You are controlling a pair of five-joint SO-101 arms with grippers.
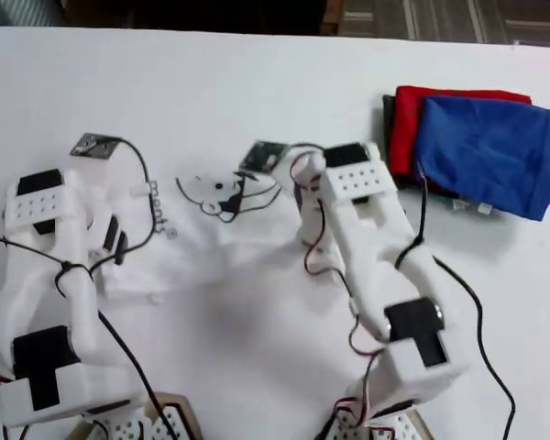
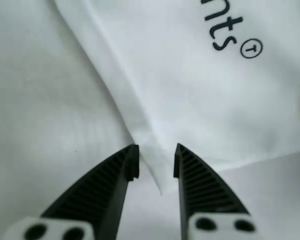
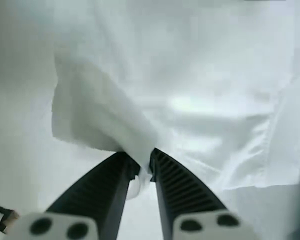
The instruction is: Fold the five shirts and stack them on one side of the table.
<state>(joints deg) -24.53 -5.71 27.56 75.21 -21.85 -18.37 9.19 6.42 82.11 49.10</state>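
White cloth shirt [image 1: 202, 240] with black cartoon print and lettering lies mid-worktop [image 1: 257, 92], long axis left-right. Left gripper [image 2: 156, 160] spread astride its corner; right gripper [image 3: 145, 162] pinches a fold. Folded blue shirt [image 1: 490, 151] tops red shirt [image 1: 408, 119], far right.

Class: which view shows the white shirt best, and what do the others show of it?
The high view: the white shirt lies spread out, print visible. The left wrist view shows a corner at the open left gripper; the right wrist view, a fold pinched by the right gripper.
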